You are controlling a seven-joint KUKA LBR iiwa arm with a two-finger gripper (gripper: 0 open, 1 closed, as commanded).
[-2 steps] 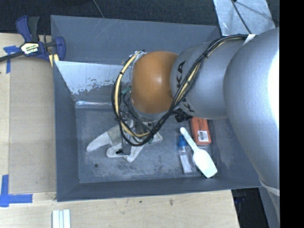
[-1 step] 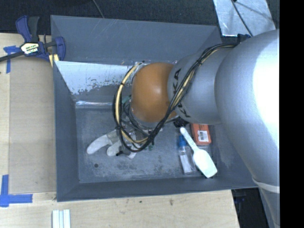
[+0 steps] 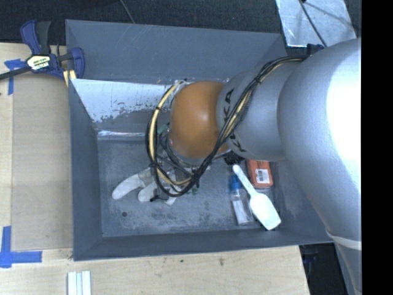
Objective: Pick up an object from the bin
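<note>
Three things lie together on the arm's side of the tool [image 3: 158, 189], well apart from it: a white plastic spatula with a broad flat blade [image 3: 261, 206], a clear slim tube with a blue band [image 3: 239, 203] just beside and partly under the spatula's handle, and a small orange box with a white label [image 3: 261, 173] just behind them. None of them stands between the tool and what lies under it. We see the round orange cover [image 3: 195, 118] and looping black and yellow cables [image 3: 153, 134] above the tool, and they hide most of it, so we cannot tell whether it is open or closed. On the far side of the tool from the arm, touching or just beside it, lies a pale whitish flat piece with rounded ends [image 3: 128, 188], low on the floor of the grey metal bin [image 3: 86, 165]. Its near end runs under the cables.
</note>
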